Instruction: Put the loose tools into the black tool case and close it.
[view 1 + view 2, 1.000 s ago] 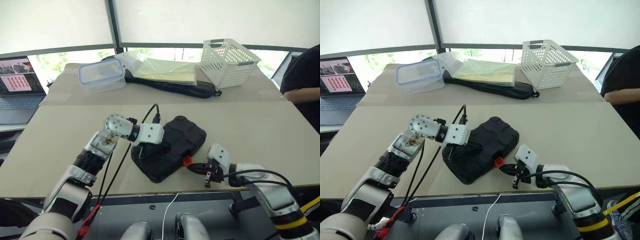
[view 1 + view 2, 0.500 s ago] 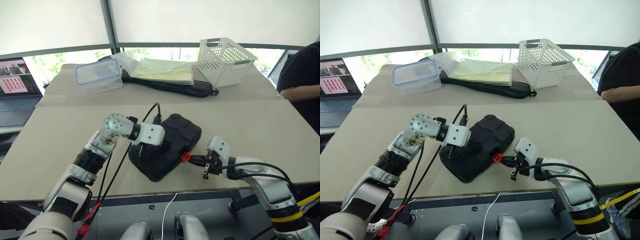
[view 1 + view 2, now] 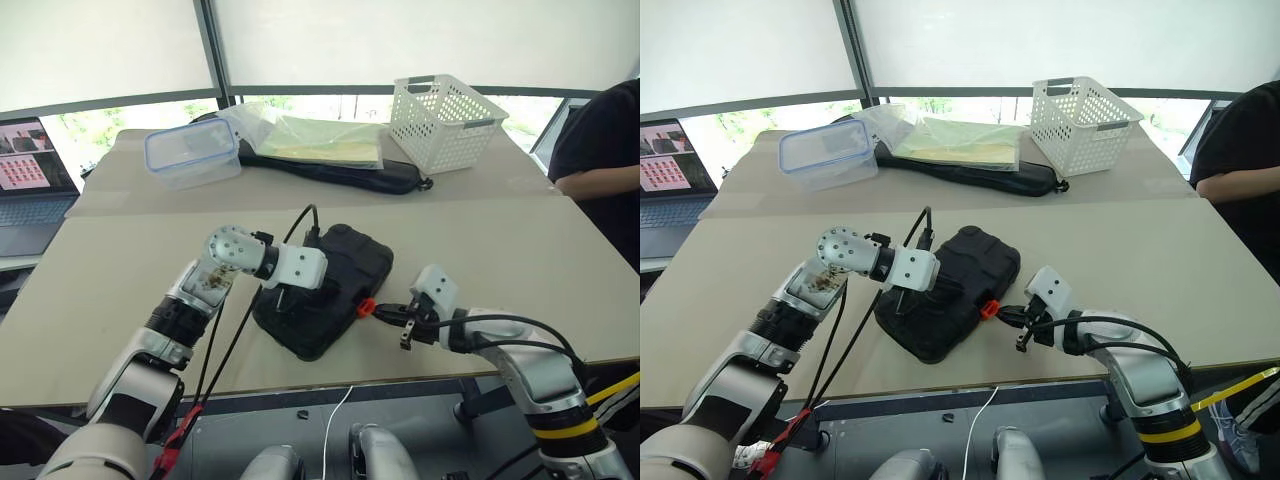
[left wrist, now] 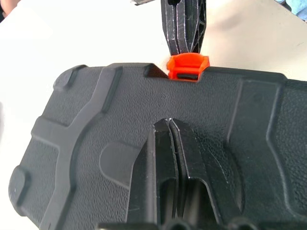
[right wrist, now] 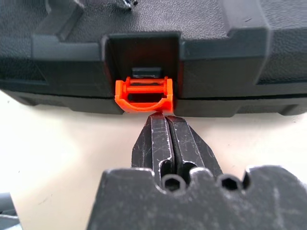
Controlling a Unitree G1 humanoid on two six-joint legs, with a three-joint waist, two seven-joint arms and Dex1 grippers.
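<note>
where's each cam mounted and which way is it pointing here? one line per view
Left and right eye views: on the head, looking forward and down at the table; both arms show.
Left wrist view: on the left wrist, looking along the shut left gripper resting on the black tool case lid.
Right wrist view: on the right wrist, facing the case's front edge; shut right gripper at the orange latch.
Shared: case and latch in all views; left wrist view also catches the right gripper.

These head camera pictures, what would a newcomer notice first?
The closed black tool case lies near the table's front edge, with the left pincer pressing shut fingers on its lid. The right pincer, also shut, has its tips at the orange latch on the case's front.
</note>
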